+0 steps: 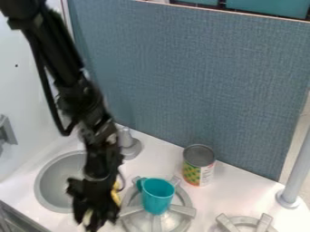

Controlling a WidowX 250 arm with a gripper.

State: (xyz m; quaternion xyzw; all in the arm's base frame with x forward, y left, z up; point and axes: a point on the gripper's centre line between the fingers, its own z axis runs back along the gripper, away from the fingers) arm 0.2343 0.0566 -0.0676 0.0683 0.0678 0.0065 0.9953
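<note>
Teal plastic, by the look of it: the cup was set upright on the near stove's grey burner, its handle turned to about ten o'clock, towards the black gripper. And right there, at the gripper's two o'clock side, a yellow thing was partly hidden by the dark arm. Whether it was pinched or merely passed in front of could not be told, nor whether the jaws were spread or pressed together. At the gripper's ten o'clock the sink was let into the white desk; at the cup's one to two o'clock a can was stood upright. Trouble, it was judged, could be caused by a swing towards three o'clock: the cup's handle might be caught and the cup tipped, or the yellow thing, if poorly gripped, might be dropped.
</note>
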